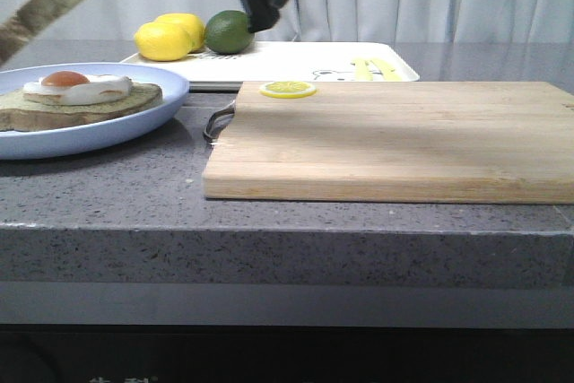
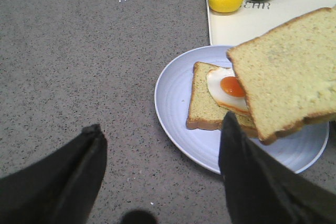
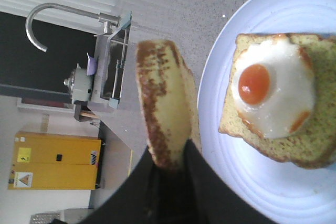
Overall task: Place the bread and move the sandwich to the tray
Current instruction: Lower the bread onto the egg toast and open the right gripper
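- Grey speckled table (image 1: 296, 213) in front of pale curtains, and a wooden cutting board (image 1: 395, 141) takes up the middle and right of the front view
- On the board's far edge lies a thin lemon slice (image 1: 288, 89)
- Behind the board sits the tray (image 1: 296, 62), white with a yellow-and-black print; two lemons (image 1: 169, 37) and a lime (image 1: 229, 31) rest at its left end
- Over on the left, the light blue plate (image 1: 134, 123) carries the sandwich (image 1: 81, 100): one slice of bread with a fried egg (image 3: 273, 93) on top, orange yolk up
- The right gripper (image 3: 168, 174) is clamped on the bread (image 3: 163, 114), pinching the slice by one edge between its dark fingers
- That bread hangs in the air, tilted, above and just beside the plate; from the left wrist view it overlaps the right side of the egg-topped slice without touching it
- In the front view the same slice slants across the top left corner, crust showing
- The left gripper (image 2: 163, 177) is spread wide, holding nothing, its two dark fingers (image 2: 252, 177) well apart above bare table beside the plate
- One of those fingers sits in front of the plate's rim in the left wrist view
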### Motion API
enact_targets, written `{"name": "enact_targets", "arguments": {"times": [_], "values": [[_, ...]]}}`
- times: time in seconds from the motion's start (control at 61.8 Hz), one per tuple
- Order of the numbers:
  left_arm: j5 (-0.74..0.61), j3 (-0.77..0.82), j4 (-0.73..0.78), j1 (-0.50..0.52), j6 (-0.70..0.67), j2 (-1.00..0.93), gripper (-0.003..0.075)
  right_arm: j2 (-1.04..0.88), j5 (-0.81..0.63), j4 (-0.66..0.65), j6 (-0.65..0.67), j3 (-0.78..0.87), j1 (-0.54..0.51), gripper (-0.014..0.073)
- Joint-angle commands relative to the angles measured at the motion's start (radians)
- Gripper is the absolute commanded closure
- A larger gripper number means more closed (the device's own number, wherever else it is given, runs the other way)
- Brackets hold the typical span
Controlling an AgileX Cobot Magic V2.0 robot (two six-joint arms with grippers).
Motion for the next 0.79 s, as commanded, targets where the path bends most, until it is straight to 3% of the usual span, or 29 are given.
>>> {"name": "enact_targets", "arguments": {"times": [0.0,0.405,0.777], "values": [[-0.082,-0.037,0.001,0.0,0.0,0.008,0.0261,-0.002,0.006,0.134,0.081,-0.083,0.015,0.0632],[-0.082,-0.037,0.001,0.0,0.0,0.008,0.0261,0.128,-0.248,0.134,0.22,-0.246,0.098,0.0632],[-0.082,-0.037,0.001,0.0,0.0,0.008,0.0261,0.165,-0.256,0.134,0.25,-0.246,0.098,0.0629]]}}
